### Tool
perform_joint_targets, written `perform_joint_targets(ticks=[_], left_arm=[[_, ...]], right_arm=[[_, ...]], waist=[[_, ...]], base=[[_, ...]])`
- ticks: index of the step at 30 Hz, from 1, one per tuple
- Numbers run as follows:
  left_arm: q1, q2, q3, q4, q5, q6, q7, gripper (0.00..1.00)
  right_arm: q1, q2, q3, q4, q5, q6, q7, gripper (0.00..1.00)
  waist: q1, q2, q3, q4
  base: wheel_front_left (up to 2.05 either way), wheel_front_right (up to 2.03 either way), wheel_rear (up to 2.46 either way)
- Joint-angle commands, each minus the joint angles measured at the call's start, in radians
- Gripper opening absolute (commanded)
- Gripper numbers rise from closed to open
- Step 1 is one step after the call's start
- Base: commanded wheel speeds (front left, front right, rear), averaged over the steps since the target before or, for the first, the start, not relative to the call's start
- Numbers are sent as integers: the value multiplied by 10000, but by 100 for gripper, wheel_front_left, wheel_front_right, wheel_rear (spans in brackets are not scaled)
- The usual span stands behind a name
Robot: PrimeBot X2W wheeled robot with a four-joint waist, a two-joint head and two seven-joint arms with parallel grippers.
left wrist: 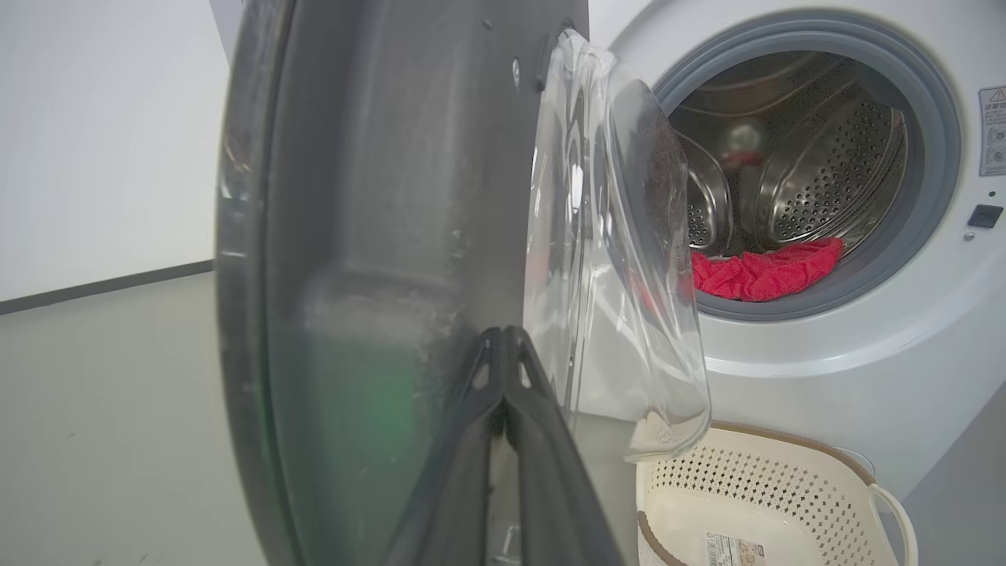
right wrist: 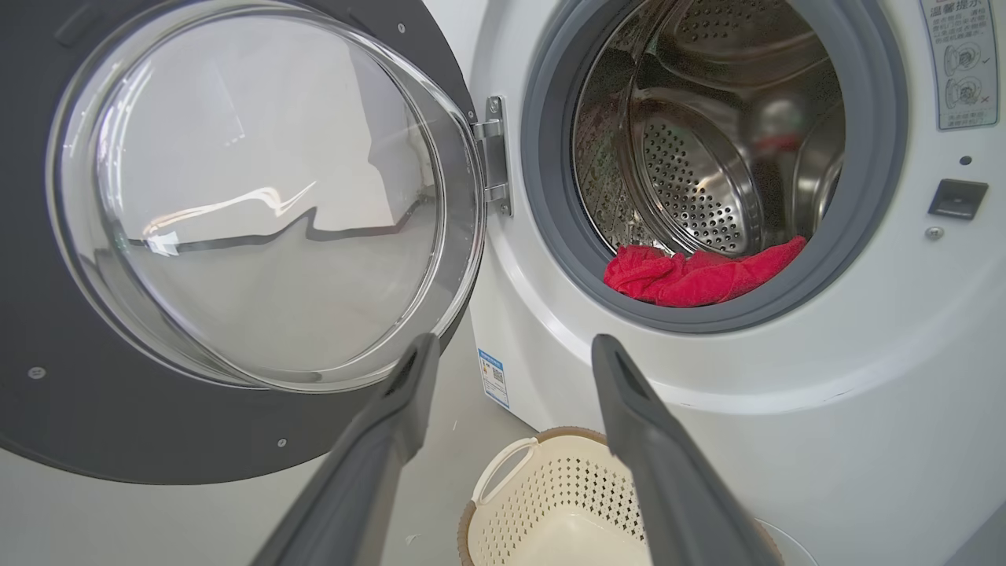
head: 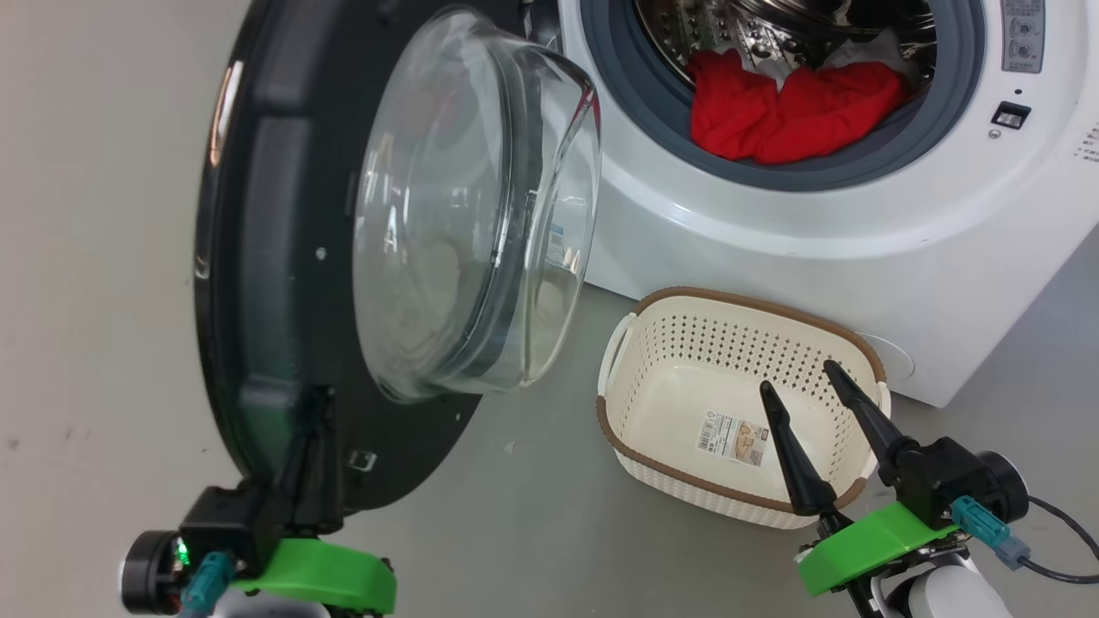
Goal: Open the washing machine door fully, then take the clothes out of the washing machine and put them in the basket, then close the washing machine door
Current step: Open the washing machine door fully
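- Head view: washing machine door (head: 283, 257) stands swung out to the left of the washing machine (head: 859, 257), glass bowl facing the drum opening. The left gripper (head: 322, 399) is closed tight with nothing between its fingers, tips pressed on the door's black inner rim near the lower edge. The right gripper (head: 797, 376) is spread wide and empty above the basket (head: 738, 300), which sits on the floor just in front of the machine.
- The step in hand looks like pushing the door fully open. Done well, the closed tips sit flat on the rim, far from the hinge for leverage. They should follow the door's arc rather than a straight line, clear of the glass.
- Count: one door, one machine, two grippers, and one basket holding just a paper label (head: 731, 439). The clothes (head: 773, 116) lie at the drum's lip as a red heap of two lumps with a white piece (head: 871, 53) behind. I cannot tell how many garments there are.
- Left wrist view: the two fingers (left wrist: 479, 377) meet in one point against the door's inner face, just beside the glass bowl (left wrist: 613, 236). Sliding onto that curved glass is the likely risk.
- Right wrist view: two fingers (right wrist: 401, 393) stand well apart with nothing between them. One hinge (right wrist: 493, 157) joins door to machine, one red heap lies low in the drum, and one basket sits below.
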Motion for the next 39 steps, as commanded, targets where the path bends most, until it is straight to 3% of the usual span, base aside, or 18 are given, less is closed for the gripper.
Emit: perform_joint_targets(ticks=[1,11,26,39], left_arm=[[-166,356,654,-6,-97,232,-155,0],[-599,423,1529,1106,-591,422,-981,0],[-1963,434,2622,2841,-1257,20,-1509,0],[-2867,-40,3847,3631,-1062,-576,-1527,0]], right_arm=[[-28,32,286,-320,-61,63,34,100],[-15,32,317,-539,-309,63,260,100],[85,32,273,-948,-561,63,613,100],[49,32,268,-1249,-761,63,838,100]], waist=[[0,0,50,8],[0,0,234,18],[0,0,441,-107],[0,0,670,-243]], base=[[0,0,0],[0,0,0],[0,0,0],[0,0,0]])
